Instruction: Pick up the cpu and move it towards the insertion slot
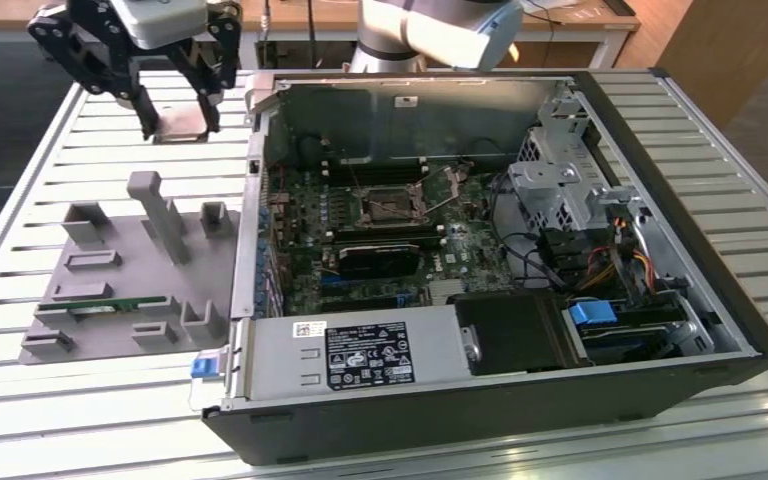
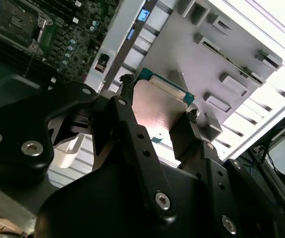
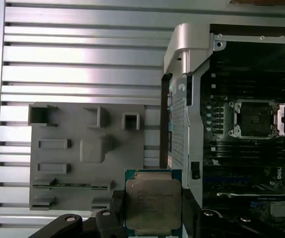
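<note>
The hand pinches the cpu by two sides and holds it up in the air. Below it, the grey tray lies on the worktop. The picking up is done. The insertion slot, inside the computer, is well apart from the cpu, so the trip there is left.

Setting: a robotics lab or test workshop is indicated.
Work surface: a slatted aluminium table is installed.
Equipment: a robot arm is seen above the table.
Test piece: an opened computer case is laid flat, with its motherboard exposed.
Fixture: a grey parts tray is set beside the case.
Surroundings: wooden furniture is seen behind.
</note>
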`<action>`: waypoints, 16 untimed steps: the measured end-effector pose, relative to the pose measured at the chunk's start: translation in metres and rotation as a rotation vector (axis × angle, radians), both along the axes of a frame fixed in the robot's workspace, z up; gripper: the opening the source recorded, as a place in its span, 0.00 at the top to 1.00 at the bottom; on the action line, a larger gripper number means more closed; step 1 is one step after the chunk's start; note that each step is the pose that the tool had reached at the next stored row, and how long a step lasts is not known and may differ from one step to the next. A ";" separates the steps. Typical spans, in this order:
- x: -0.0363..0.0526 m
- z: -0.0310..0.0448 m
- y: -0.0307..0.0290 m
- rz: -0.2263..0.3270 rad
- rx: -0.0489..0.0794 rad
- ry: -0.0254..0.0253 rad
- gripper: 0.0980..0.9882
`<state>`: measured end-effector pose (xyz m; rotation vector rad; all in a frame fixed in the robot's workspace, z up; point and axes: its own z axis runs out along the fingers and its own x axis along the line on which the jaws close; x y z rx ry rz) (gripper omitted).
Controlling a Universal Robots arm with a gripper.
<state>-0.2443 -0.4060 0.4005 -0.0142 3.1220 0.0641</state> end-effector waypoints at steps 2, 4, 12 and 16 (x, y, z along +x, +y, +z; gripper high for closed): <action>0.0093 0.0000 0.0000 0.000 0.000 0.0007 0.50; 0.0182 0.0000 0.0000 0.000 0.000 0.0015 0.50; 0.0547 0.0000 0.0000 0.000 0.000 0.0044 0.50; 0.0727 -0.0001 0.0000 0.000 0.000 0.0059 0.50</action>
